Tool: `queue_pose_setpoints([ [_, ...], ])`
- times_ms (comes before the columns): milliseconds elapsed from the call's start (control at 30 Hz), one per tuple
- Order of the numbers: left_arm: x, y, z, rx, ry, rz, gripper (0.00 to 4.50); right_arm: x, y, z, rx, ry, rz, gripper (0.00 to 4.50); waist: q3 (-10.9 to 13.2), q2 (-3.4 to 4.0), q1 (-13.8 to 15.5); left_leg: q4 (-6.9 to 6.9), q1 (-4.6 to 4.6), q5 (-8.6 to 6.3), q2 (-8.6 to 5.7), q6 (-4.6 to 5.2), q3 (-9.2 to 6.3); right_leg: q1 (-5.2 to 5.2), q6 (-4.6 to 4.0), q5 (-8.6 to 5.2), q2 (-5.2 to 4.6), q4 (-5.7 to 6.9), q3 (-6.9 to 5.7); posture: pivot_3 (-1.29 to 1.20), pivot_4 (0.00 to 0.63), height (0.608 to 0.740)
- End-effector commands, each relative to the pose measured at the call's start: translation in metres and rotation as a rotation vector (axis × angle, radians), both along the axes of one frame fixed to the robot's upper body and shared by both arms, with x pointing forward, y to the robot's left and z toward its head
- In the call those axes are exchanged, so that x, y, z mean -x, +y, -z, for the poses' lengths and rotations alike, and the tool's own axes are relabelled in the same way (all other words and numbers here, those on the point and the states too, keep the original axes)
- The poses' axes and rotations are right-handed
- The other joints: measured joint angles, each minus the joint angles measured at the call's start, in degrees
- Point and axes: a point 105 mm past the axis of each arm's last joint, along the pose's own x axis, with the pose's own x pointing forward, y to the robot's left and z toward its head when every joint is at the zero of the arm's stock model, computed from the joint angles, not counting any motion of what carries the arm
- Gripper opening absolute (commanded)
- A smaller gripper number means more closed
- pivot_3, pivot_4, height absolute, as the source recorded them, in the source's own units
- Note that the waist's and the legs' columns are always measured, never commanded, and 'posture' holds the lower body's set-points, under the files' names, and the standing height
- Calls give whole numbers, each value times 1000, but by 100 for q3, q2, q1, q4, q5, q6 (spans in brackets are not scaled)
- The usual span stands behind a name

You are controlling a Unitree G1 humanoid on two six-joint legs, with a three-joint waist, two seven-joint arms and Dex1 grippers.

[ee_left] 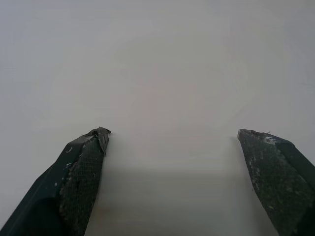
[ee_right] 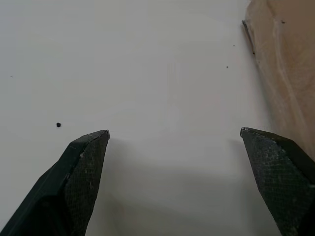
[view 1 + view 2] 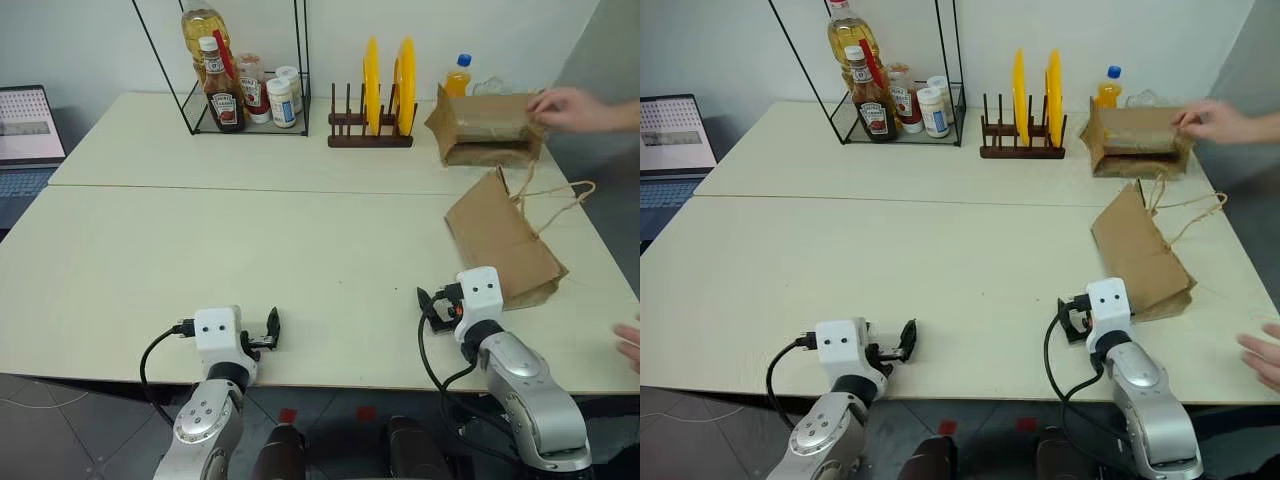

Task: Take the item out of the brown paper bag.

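Both sets of jaws stood wide apart and held nothing, the left gripper [image 3: 272, 328] and right gripper [image 3: 428, 305] hovering low over the near edge of the pale surface [image 3: 250, 240]. Just beside the right gripper lay the brown paper bag [image 3: 500, 245] on its side, cord handles trailing toward a second, crumpled bag [image 3: 487, 127] steadied by a person's hand [image 3: 570, 107]. No item could be seen, presumably inside. Judged at the outset, the task next called for reaching the bag's mouth.
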Motion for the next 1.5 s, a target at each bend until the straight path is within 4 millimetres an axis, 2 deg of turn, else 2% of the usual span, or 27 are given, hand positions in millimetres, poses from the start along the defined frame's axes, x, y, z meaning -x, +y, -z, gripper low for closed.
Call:
queue_pose_setpoints([
  [33, 2, 6, -5, -31, -19, -34, 4465, 0, 0, -11, 1, -53, 4, 4500, 0, 0, 0, 0, 0, 0, 0, 0, 0, 0, 0, 0, 0, 0, 0, 0, 150, 740],
  [200, 1, 4, -10, -26, -46, -13, 4465, -1, 2, -13, 1, -60, 2, 4500, 0, 0, 1, 0, 0, 0, 0, 0, 0, 0, 0, 0, 0, 0, 0, 0, 150, 740],
  [467, 0, 3, -8, -30, -39, 12, 4465, -4, 7, -11, 2, -51, -22, 4500, 0, 1, 1, 0, 0, 0, 0, 0, 0, 0, 0, 0, 0, 0, 0, 0, 150, 740],
  [633, -9, -23, -1, 49, -12, 216, 4465, -6, 12, -6, 19, -25, -70, 4500, -5, 8, 25, 0, 1, 0, 0, 0, -3, 1, 0, 0, 0, 4, -5, 0, 150, 740],
  [667, -13, -31, -6, 59, -26, 280, 4465, -6, 14, -8, 39, -31, -91, 4500, -8, 13, 34, 1, 0, 0, 0, 0, -3, 2, 0, 0, 0, 4, -6, 0, 150, 740],
  [700, -21, -42, -18, 88, -66, 367, 4465, -6, 14, -14, 72, -56, -110, 4500, -9, 15, 43, 3, 1, 0, 0, 0, -3, 5, 0, 0, 0, 3, -6, 0, 150, 740],
  [833, -42, -70, -58, 129, -149, 603, 4465, -5, 1, -32, 116, -96, -74, 4500, -12, 10, 120, 12, -4, 1, 0, 1, -10, 7, 1, 1, 0, 4, -17, 0, 150, 740],
  [1000, -44, -100, -104, 58, -202, 1026, 4465, 12, -4, -64, 138, -111, -119, 4500, -12, 13, 94, 5, -2, 3, 0, -2, -11, 10, -1, -1, 0, 7, -20, 0, 150, 740],
  [1167, -40, -108, -128, -1, -200, 1336, 4465, 25, -8, -97, 135, -89, -153, 4500, -10, 13, 42, 5, 4, 2, 0, 1, -12, 14, -1, -1, 0, 11, -23, 0, 150, 740],
  [1333, -46, -115, -142, -43, -210, 1525, 4465, 25, -38, -125, 163, -42, -31, 4500, -10, 13, 52, 5, 5, 2, 0, 1, -14, 20, -1, -1, 0, 7, -27, 0, 150, 740],
  [1500, -52, -127, -153, -71, -250, 1634, 4465, 26, -66, -141, 222, -27, 28, 4500, -5, 10, 116, 4, -11, 2, 0, 1, -12, 12, -2, -2, 0, -3, -31, 0, 150, 740],
])
